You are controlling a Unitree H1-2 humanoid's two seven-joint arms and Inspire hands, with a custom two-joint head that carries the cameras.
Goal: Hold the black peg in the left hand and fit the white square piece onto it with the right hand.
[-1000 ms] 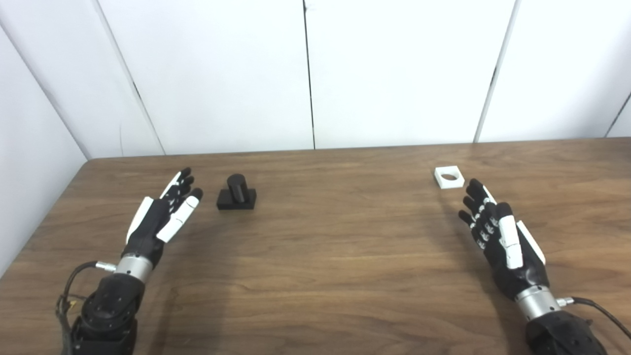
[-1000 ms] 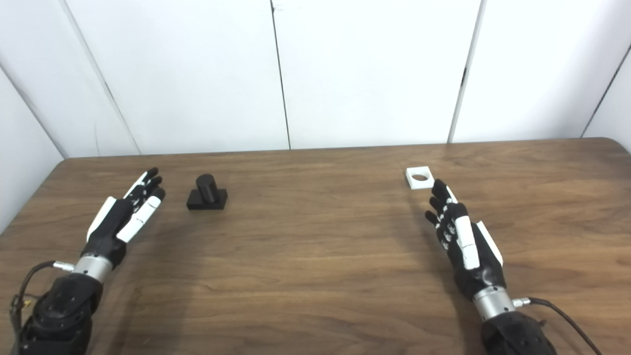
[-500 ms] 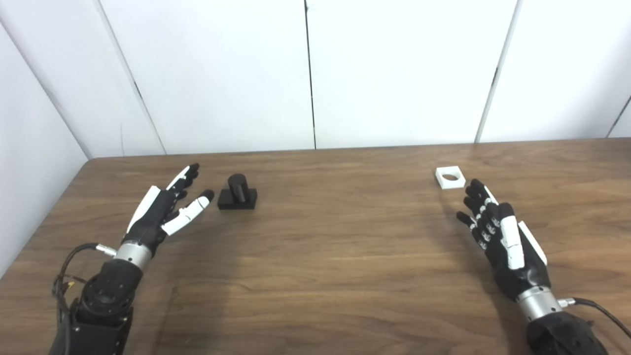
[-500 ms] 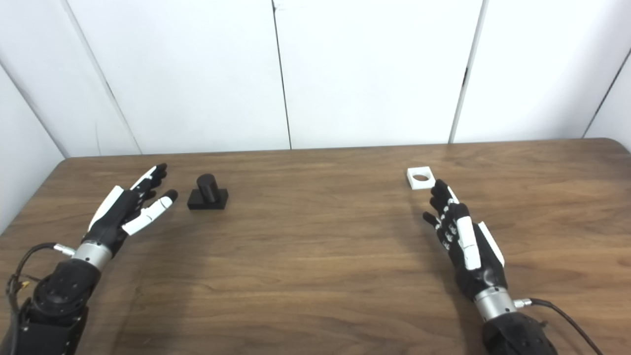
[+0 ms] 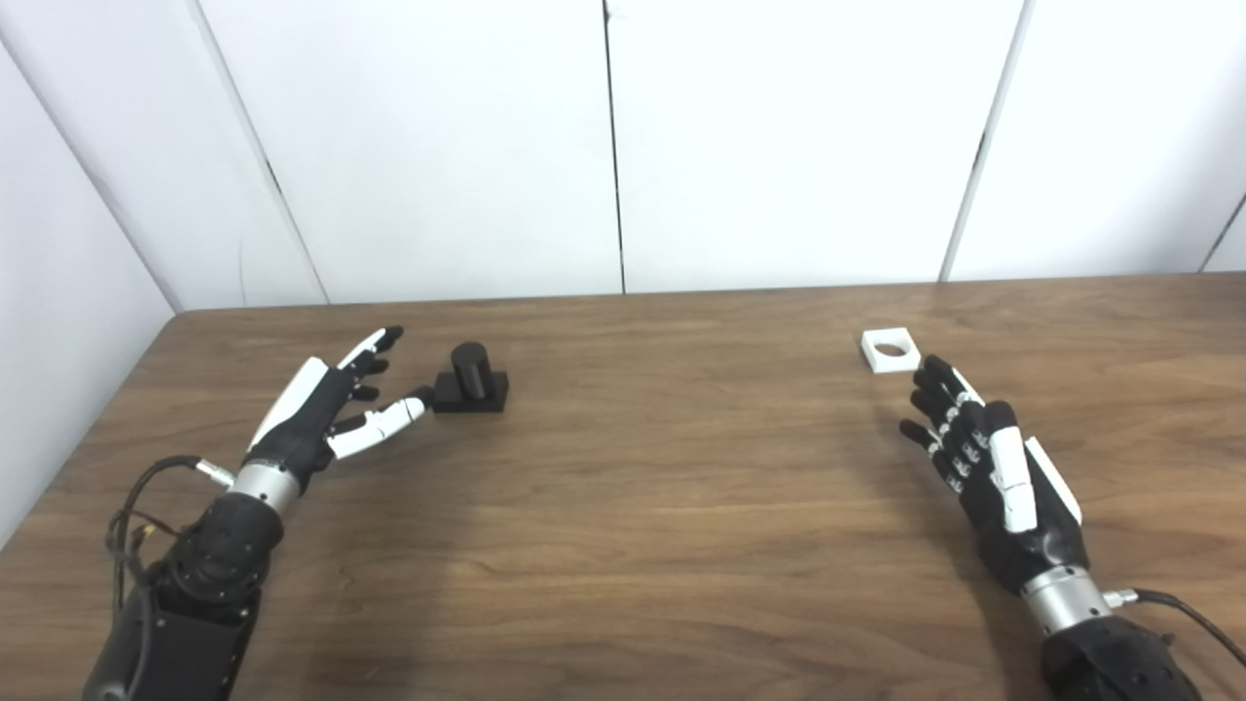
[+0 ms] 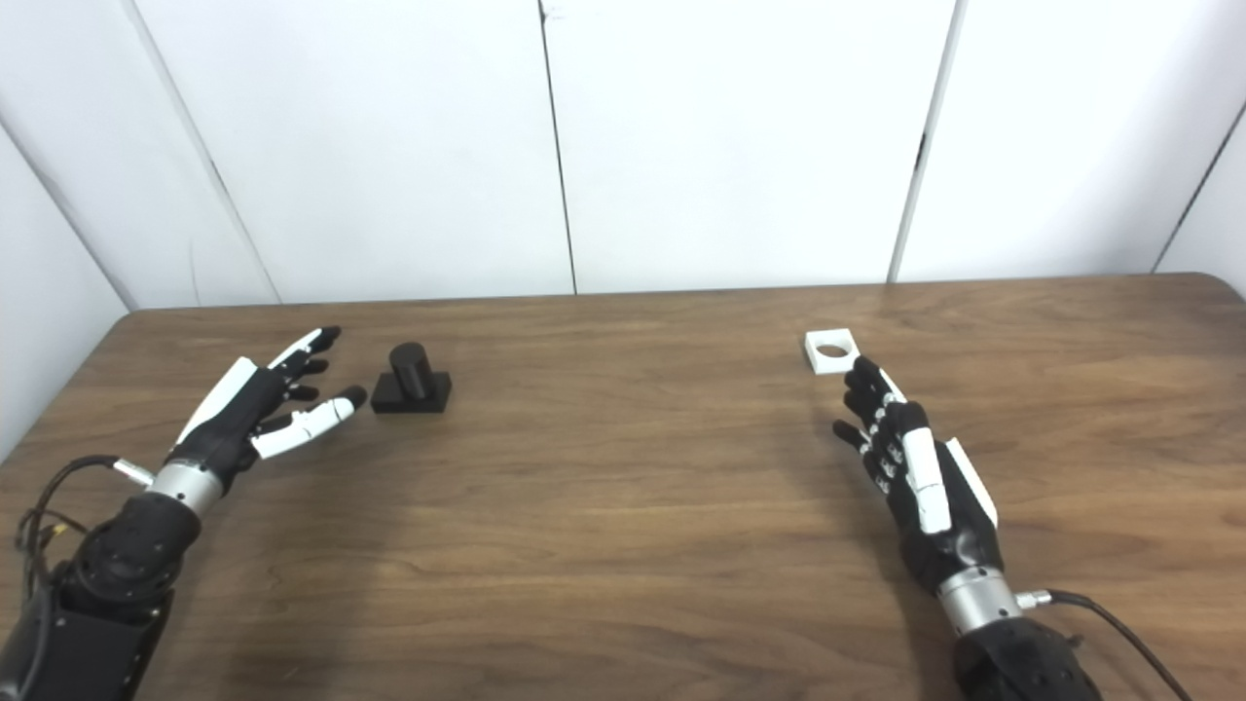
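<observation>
The left hand (image 5: 326,417) is spread wide, holding nothing, thumb tip just beside the black peg (image 5: 471,378). The right hand (image 5: 983,462) lies far from that peg, fingers (image 5: 939,394) extended and empty.

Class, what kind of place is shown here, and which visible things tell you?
Probably a robotics test bench: a wooden table against plain white panels, holding only a black peg and a white square piece.

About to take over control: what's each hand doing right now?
Left hand: open, empty, beside the black peg.
Right hand: open, empty, just short of the white square piece.
</observation>
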